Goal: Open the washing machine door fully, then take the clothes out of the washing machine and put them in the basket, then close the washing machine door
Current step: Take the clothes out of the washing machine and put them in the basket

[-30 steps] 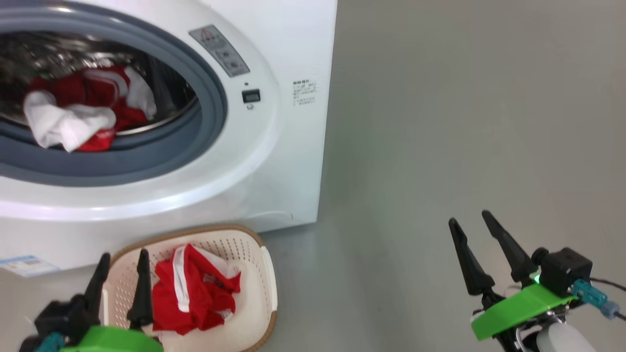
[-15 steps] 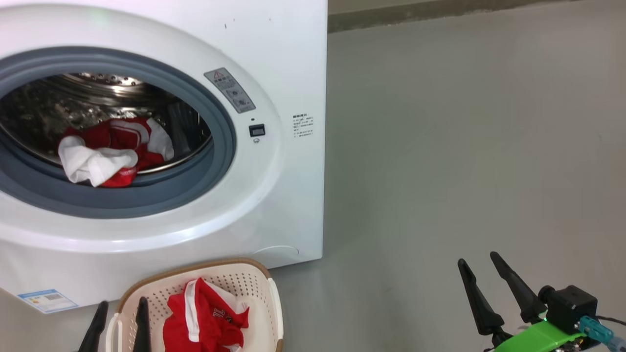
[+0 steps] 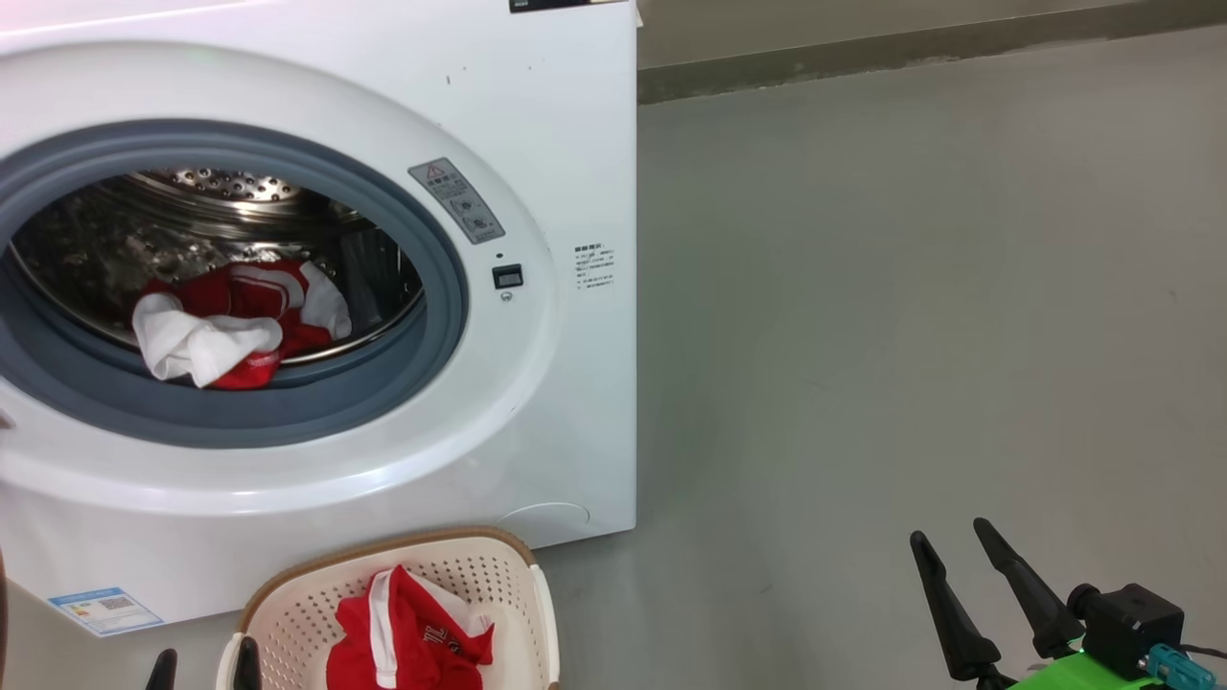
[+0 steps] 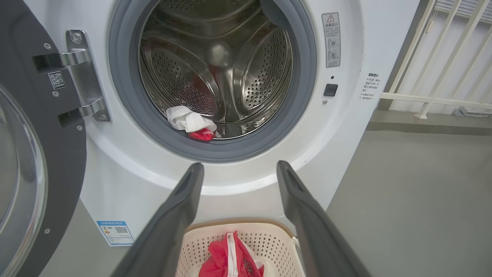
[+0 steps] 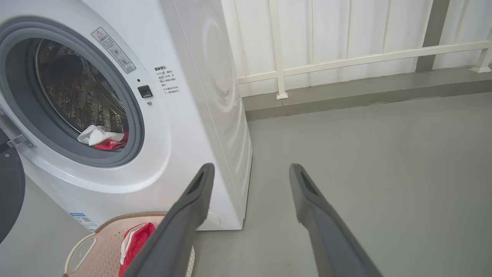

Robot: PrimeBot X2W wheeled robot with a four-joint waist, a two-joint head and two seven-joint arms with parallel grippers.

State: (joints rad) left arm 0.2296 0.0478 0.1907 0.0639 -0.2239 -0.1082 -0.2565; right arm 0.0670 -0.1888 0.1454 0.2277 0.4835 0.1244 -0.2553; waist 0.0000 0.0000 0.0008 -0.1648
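Two bundles of clothes are showing: a red-and-white bundle point(image 3: 225, 331) is lying at the drum's front lip inside the one washing machine point(image 3: 566, 144), and a red bundle point(image 3: 407, 642) is sitting in the single basket point(image 3: 288, 623), which is standing on the floor point(image 3: 911, 287) just before the machine. The washing machine door point(image 4: 57, 161) is hanging wide open on its hinge point(image 4: 82, 73). The left gripper point(image 4: 238, 164) is hovering above the basket, jaws spread and empty. The right gripper point(image 5: 250, 166) is hanging well aside over the floor, jaws also parted, gripping nothing. A white railing point(image 5: 277, 46) is running behind.
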